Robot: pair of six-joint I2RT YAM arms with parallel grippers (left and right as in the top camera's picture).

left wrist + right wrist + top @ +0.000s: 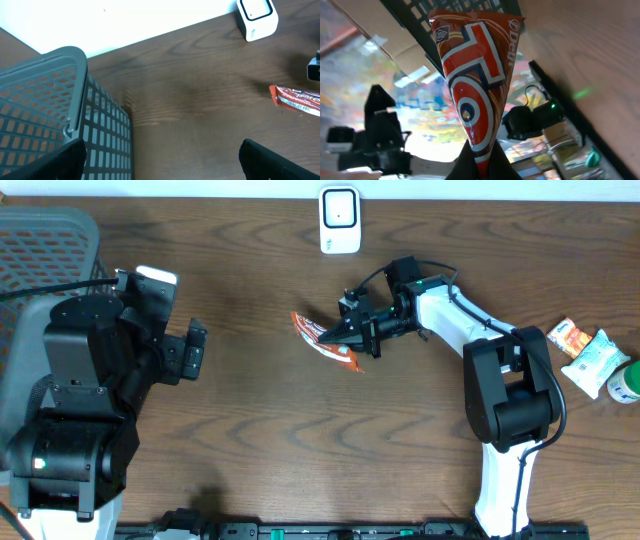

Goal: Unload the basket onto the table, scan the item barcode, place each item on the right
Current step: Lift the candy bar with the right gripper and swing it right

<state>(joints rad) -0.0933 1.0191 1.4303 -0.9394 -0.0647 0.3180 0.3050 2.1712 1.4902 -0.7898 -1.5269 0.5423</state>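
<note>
My right gripper (335,336) is shut on a red and orange snack packet (322,339), held above the table's middle and pointing left. In the right wrist view the packet (476,80) stands up from between the dark fingers (505,167), pinched at its narrow end. A white barcode scanner (340,220) stands at the table's far edge, beyond the packet. My left gripper (192,350) hangs open at the left, beside a grey mesh basket (45,240), with nothing between its fingers. The left wrist view catches the scanner (256,18) and the packet's end (296,99).
The grey basket (55,115) fills the left of the left wrist view. At the right edge of the table lie an orange and white pack (568,337), a white and green bag (597,363) and a green-lidded tub (627,383).
</note>
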